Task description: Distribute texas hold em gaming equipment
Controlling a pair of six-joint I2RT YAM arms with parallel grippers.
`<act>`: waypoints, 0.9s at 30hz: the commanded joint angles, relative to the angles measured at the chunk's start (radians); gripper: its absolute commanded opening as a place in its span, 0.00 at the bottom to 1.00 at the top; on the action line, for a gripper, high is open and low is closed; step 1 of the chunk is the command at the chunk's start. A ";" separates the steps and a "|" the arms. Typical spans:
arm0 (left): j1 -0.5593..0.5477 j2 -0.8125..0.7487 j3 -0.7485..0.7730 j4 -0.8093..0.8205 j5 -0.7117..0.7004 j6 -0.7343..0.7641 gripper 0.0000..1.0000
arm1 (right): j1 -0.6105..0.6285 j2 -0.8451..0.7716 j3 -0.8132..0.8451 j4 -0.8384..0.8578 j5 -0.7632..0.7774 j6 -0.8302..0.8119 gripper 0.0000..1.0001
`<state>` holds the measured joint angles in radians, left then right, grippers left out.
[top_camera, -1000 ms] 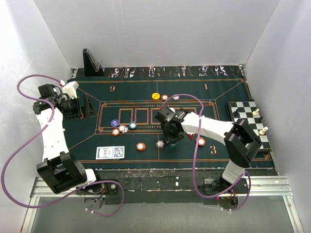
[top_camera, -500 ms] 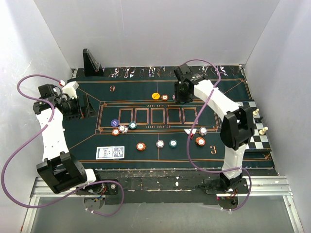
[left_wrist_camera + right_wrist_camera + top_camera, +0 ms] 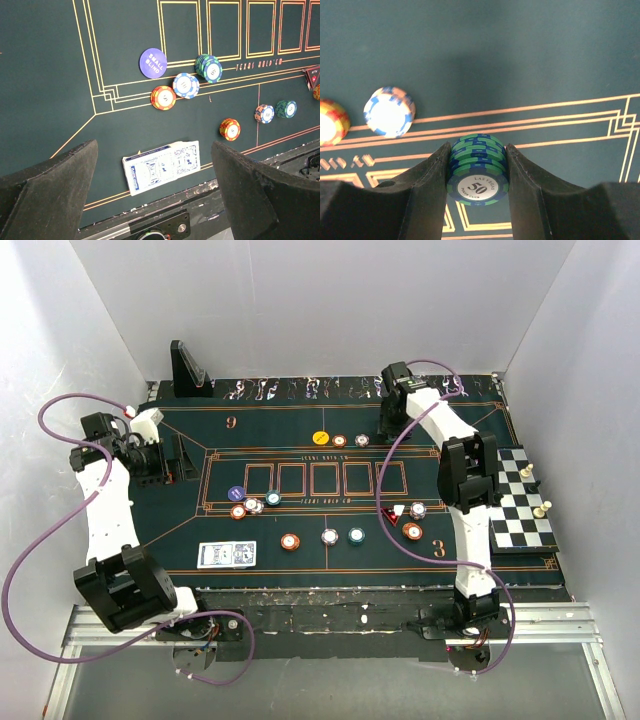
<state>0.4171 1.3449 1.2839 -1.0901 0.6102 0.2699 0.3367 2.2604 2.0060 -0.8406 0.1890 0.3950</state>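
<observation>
In the top view the right hand (image 3: pixel 386 423) reaches to the far side of the green felt tabletop (image 3: pixel 260 435), just beside a white-pink chip (image 3: pixel 362 440) and an orange chip (image 3: pixel 339 441), but the arm hides what lies between its fingers. The right wrist view settles it: the right hand (image 3: pixel 478 150) is clamped on a small stack of teal-and-blue chips (image 3: pixel 478 175) whose near face reads 50. The white-pink chip (image 3: pixel 389 111) sits off to one side on the felt. Whether the stack touches the felt I cannot tell.

The left hand (image 3: pixel 160 462) hangs over the left end of the tabletop, and its own camera shows the left hand (image 3: pixel 154 145) spread wide with nothing between its fingers. That view also shows detail lost from above. The deck of blue-backed cards (image 3: pixel 162 166) lies face down by the near edge, and a purple "small blind" disc (image 3: pixel 152 62) has orange (image 3: pixel 163 97), white (image 3: pixel 185 85) and teal (image 3: pixel 208 67) stacks clustered just beside it.
</observation>
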 commanded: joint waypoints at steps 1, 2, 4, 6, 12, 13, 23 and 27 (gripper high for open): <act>0.003 -0.003 -0.006 0.022 0.008 0.018 0.98 | -0.025 0.057 0.094 0.000 -0.022 0.005 0.36; 0.005 -0.001 -0.006 0.021 0.010 0.022 0.98 | -0.025 0.074 0.108 -0.002 -0.020 0.002 0.36; 0.005 0.000 -0.005 0.025 0.008 0.022 0.98 | -0.024 0.108 0.140 -0.008 -0.029 -0.002 0.36; 0.003 0.007 0.000 0.025 0.008 0.023 0.98 | -0.025 0.139 0.168 -0.015 -0.046 -0.001 0.37; 0.005 0.010 -0.001 0.030 0.010 0.020 0.98 | -0.025 0.191 0.233 -0.026 -0.063 0.010 0.39; 0.005 0.010 -0.003 0.030 0.008 0.019 0.98 | -0.027 0.200 0.246 -0.031 -0.063 0.011 0.40; 0.005 -0.003 -0.017 0.033 0.002 0.023 0.98 | -0.027 0.220 0.270 -0.060 -0.063 0.015 0.72; 0.005 -0.013 -0.017 0.033 0.005 0.020 0.98 | -0.027 0.183 0.263 -0.075 -0.063 0.015 0.79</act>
<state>0.4171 1.3540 1.2785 -1.0683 0.6098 0.2779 0.3088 2.4645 2.2349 -0.8818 0.1276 0.4103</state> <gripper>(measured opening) 0.981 0.777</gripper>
